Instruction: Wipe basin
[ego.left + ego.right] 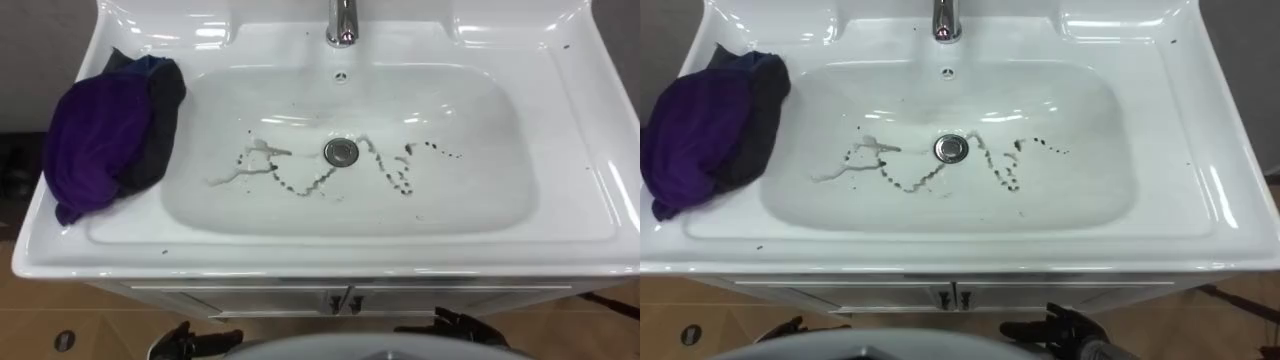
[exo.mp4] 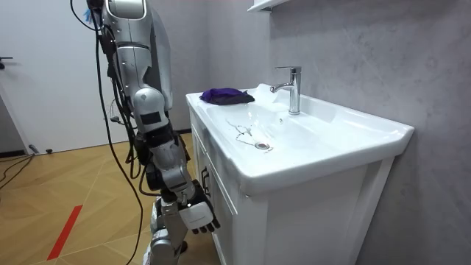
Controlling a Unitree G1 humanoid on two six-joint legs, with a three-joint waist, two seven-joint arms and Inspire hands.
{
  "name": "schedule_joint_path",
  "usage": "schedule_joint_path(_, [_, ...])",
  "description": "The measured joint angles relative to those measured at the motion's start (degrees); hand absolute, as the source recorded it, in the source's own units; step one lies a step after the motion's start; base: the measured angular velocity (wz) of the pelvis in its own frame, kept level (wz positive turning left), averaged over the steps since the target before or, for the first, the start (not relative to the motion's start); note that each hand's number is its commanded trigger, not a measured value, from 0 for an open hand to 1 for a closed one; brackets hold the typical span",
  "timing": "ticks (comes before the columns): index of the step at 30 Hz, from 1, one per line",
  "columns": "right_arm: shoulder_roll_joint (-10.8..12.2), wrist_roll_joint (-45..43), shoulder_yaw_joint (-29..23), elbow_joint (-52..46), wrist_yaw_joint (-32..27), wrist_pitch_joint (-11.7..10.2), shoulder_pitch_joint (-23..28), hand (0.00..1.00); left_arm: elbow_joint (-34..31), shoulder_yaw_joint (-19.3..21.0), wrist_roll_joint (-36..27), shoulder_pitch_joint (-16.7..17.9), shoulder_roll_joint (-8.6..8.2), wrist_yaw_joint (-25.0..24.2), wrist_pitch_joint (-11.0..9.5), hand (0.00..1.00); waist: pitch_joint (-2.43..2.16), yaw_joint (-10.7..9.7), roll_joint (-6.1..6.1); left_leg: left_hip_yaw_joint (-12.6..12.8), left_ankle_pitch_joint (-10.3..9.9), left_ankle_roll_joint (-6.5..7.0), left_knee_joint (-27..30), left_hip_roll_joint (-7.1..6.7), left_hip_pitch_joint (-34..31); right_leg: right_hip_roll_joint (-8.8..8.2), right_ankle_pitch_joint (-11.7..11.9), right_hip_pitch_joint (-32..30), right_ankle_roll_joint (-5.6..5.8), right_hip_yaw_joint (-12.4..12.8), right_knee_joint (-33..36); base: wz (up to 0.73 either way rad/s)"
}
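Grime-streaked white basin (image 1: 560, 150), purple cloth (image 1: 95, 140) bunched on its left ledge, right hand (image 2: 197, 217) hanging loose-fingered, left hand (image 1: 195, 338) low, state unclear.

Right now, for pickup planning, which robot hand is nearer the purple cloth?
Left. The purple cloth sits left on the basin rim; left robot hand hangs below that side, right robot hand opposite.

Left hand (image 1: 195, 338) and right hand (image 1: 460, 328) hang low, relaxed.
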Motion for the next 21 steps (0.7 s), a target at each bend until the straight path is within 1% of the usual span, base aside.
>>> schedule_joint_path(4, [0.0,0.0,-0.48,-0.2,0.1,0.99,-0.01,0.0,-0.06,0.4,-0.75,-0.14,-0.09,-0.06,1.39,0.0,-0.04,-0.06,0.15,0.0,0.0,0.0,0.02,0.0,0.01,0.0,0.0,0.02,0.0,-0.05,0.03,0.0])
schedule_joint_path(6, [-0.03,0.0,-0.47,-0.4,0.11,1.3,-0.02,0.0,-0.04,0.39,-0.75,-0.36,-0.03,-0.14,1.76,0.0,-0.04,-0.06,0.15,-0.02,0.0,0.0,0.02,0.0,0.0,-0.02,0.0,-0.01,0.0,-0.19,0.03,0.0])
schedule_joint_path(15, [-0.07,-0.12,-0.64,-0.93,0.21,2.28,-0.01,0.0,-0.05,0.41,-0.73,-0.39,0.09,-0.92,1.84,0.0,-0.06,-0.08,0.19,-0.02,0.0,0.0,0.1,0.0,0.0,-0.02,0.0,0.06,0.0,-0.23,0.07,0.0])
schedule_joint_path(21, [-0.1,-0.31,-0.84,-1.06,0.58,2.32,0.01,0.0,-0.04,0.39,-0.77,-0.39,0.1,-0.94,1.83,0.0,-0.07,-0.05,0.15,-0.08,0.0,0.0,0.1,0.0,0.07,-0.02,0.0,0.09,0.0,-0.21,0.13,0.0])
